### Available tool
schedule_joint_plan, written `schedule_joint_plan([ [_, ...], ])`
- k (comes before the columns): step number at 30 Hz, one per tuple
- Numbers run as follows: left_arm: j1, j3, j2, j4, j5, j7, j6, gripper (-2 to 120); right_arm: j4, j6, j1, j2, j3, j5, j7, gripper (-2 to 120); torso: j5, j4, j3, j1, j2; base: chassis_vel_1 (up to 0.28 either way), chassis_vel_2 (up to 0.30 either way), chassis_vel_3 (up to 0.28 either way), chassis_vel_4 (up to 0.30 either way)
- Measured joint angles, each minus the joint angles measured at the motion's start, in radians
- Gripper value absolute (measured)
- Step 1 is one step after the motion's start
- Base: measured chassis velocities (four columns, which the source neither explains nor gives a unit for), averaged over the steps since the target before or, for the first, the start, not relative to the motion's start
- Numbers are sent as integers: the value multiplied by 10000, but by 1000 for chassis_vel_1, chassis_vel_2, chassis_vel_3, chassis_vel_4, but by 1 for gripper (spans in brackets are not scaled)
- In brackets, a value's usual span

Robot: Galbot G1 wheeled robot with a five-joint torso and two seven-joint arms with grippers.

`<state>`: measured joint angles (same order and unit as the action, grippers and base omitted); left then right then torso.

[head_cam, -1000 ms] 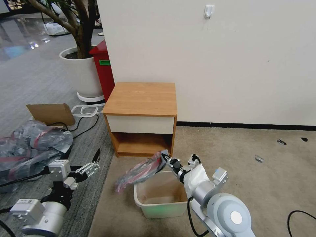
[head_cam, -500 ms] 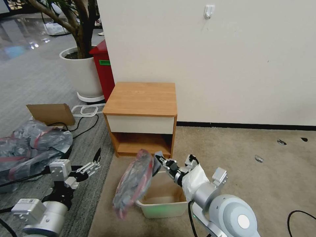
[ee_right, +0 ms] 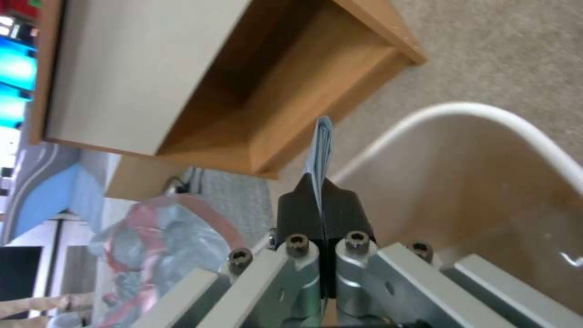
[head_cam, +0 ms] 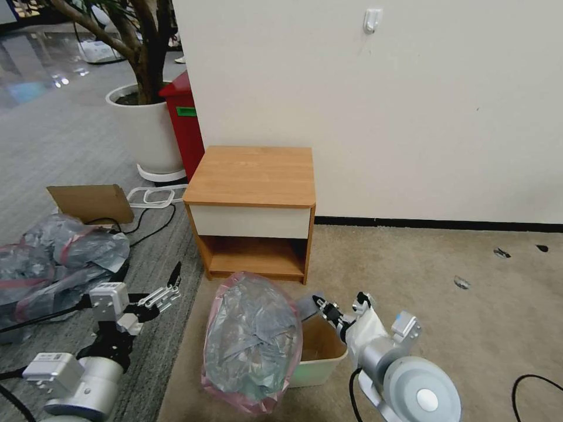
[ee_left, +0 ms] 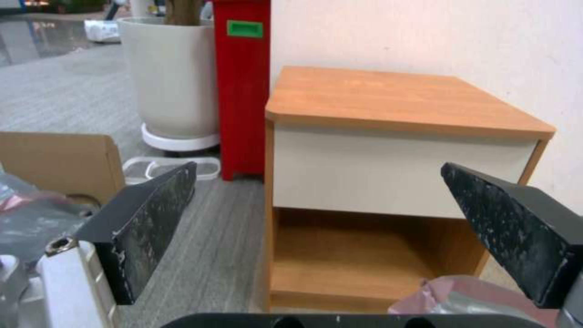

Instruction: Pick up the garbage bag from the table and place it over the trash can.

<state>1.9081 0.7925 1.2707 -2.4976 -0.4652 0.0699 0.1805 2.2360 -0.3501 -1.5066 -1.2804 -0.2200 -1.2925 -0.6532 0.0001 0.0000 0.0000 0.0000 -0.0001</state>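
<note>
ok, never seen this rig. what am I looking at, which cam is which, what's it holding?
A wheeled robot with two arms. The head view looks down at the floor scene; the other two pictures come from cameras on each wrist. The right gripper is shut on an edge of the garbage bag, which has billowed open over the left part of the trash can. The right wrist view shows the plastic pinched between its fingers. The left gripper hangs open to the left, holding nothing. The table stands behind, its top bare.

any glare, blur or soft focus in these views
Head view: window glare on the glossy floor far left; garbage bag sharp. Left wrist view: near fingers soft, table clearer. Right wrist view: fingers sharp, trash can slightly soft.
</note>
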Motion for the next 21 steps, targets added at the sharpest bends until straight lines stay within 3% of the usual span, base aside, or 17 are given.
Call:
schedule_joint_plan([
  [9,-26,-67,35,99,173,-48,-25,100,-175,-159,-141,61,80,49,-341,6,-1,0,0,1,0,0,0,0,0],
  [11,-46,-85,39,142,221,-156,-37,100,-82,-169,-138,74,51,46,-440,18,-1,0,0,0,0,0,0,0,0],
  [16,-89,-109,28,181,230,-196,-41,100,23,-168,-108,117,24,40,-635,30,-1,0,0,0,0,0,0,0,0],
  [21,-234,-144,-99,294,215,-214,-43,100,159,-280,-33,296,-24,-57,-862,52,-1,0,0,0,0,0,0,0,0],
])
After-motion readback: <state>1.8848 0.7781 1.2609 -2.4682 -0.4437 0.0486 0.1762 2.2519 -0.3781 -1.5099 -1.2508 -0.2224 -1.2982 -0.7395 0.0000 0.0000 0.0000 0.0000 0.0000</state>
